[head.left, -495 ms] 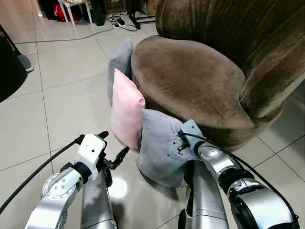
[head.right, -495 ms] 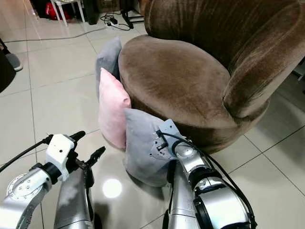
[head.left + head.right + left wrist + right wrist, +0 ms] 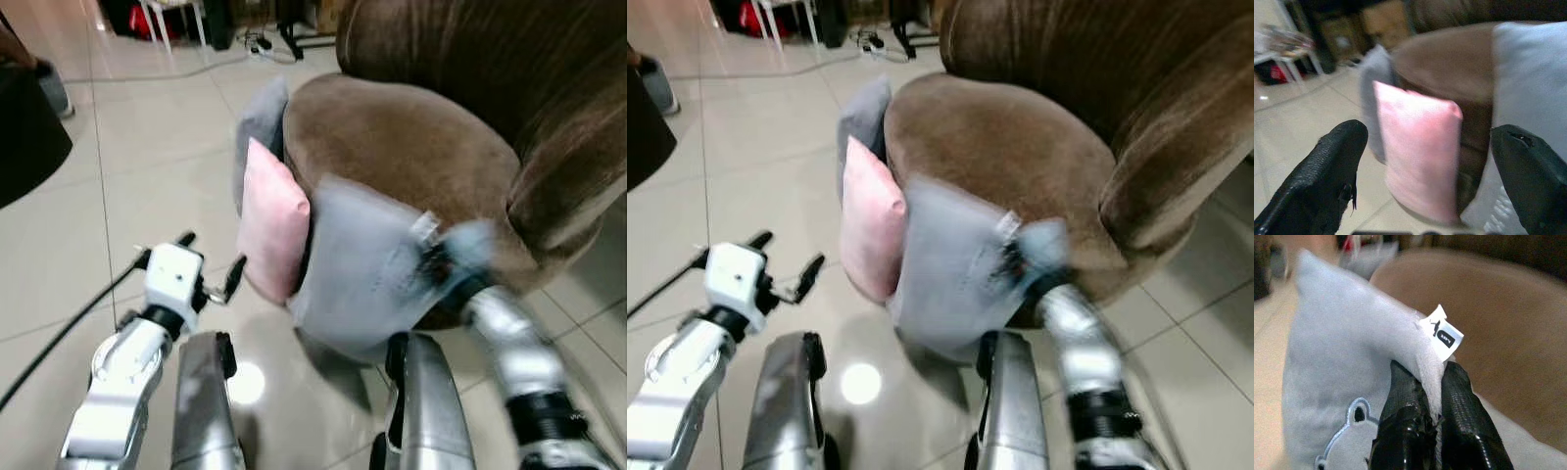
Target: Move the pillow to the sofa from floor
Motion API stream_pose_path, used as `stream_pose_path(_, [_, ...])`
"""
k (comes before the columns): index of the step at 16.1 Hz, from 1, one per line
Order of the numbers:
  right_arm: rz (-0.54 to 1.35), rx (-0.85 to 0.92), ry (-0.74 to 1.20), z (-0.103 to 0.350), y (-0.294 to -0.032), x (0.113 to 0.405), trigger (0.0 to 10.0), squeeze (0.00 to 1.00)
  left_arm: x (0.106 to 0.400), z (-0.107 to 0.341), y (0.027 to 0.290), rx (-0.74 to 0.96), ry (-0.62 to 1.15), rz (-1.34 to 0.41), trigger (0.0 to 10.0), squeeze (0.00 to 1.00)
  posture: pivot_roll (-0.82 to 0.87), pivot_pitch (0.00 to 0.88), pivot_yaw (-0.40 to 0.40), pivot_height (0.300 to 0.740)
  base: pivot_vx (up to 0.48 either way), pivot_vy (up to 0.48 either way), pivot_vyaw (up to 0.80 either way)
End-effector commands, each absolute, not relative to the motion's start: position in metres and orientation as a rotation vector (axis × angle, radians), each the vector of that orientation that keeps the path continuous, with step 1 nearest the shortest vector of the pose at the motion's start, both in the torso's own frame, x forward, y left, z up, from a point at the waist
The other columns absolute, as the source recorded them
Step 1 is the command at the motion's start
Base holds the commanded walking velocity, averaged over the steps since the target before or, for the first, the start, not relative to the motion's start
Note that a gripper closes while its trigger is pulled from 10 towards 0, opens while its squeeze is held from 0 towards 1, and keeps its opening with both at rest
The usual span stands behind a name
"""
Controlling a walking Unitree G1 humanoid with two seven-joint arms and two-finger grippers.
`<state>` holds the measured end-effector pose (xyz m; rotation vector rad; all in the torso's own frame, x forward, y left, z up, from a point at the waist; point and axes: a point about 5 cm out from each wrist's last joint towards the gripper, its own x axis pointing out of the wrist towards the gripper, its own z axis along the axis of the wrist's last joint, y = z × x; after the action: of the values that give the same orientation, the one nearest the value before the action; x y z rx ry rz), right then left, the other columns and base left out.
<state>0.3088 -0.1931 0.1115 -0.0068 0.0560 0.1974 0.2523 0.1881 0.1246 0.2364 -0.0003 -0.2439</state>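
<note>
Both right hand [image 3: 1432, 396] fingers around grey pillow [image 3: 1342, 357].

My right arm reaches up and forward on the right side. My right hand [image 3: 1432, 396] has its two black fingers [image 3: 1403, 406] pinched tight on a corner of the grey pillow [image 3: 358, 264]. The arm looks blurry in the head views. My left arm is bent low on the left, near me. My left hand [image 3: 1435, 161] points forward with its fingers wide apart, and it holds nothing.
</note>
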Motion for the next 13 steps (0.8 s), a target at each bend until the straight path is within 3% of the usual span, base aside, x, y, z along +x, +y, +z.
stream_pose_path(1, [0.083,0.052,-0.138,0.158,-0.208,0.307,0.0,0.0,0.255,0.136,0.188,0.241,-0.039,-0.2,10.0,0.0,-0.03,0.0,-0.007,0.455,0.0,0.0,0.0])
stream_pose_path(2, [0.033,0.073,-0.154,0.166,-0.212,0.303,4.4,0.0,0.256,0.141,0.186,0.231,-0.048,-0.186,10.0,0.0,-0.03,0.0,-0.002,0.455,0.0,0.0,0.0])
stream_pose_path(3, [0.023,0.067,-0.167,0.174,-0.211,0.299,10.0,0.0,0.258,0.145,0.184,0.229,-0.053,-0.179,10.0,0.0,-0.03,0.0,-0.002,0.455,0.0,0.0,0.0])
stream_pose_path(6, [-0.038,0.093,-0.343,0.22,-0.195,0.292,10.0,0.0,0.273,0.165,0.181,0.239,-0.142,-0.128,10.0,0.0,-0.04,0.0,0.017,0.47,0.0,0.0,0.0])
stream_pose_path(11, [-0.091,0.153,-0.506,0.281,-0.192,0.296,10.0,0.0,0.274,0.174,0.177,0.246,-0.155,-0.131,10.0,0.0,-0.04,0.0,0.025,0.5,0.0,0.0,0.0])
stream_pose_path(13, [-0.104,0.073,-0.483,0.283,-0.195,0.293,10.0,0.0,0.274,0.175,0.18,0.269,-0.151,-0.161,10.0,0.0,-0.05,0.0,0.026,0.52,0.0,0.0,0.0])
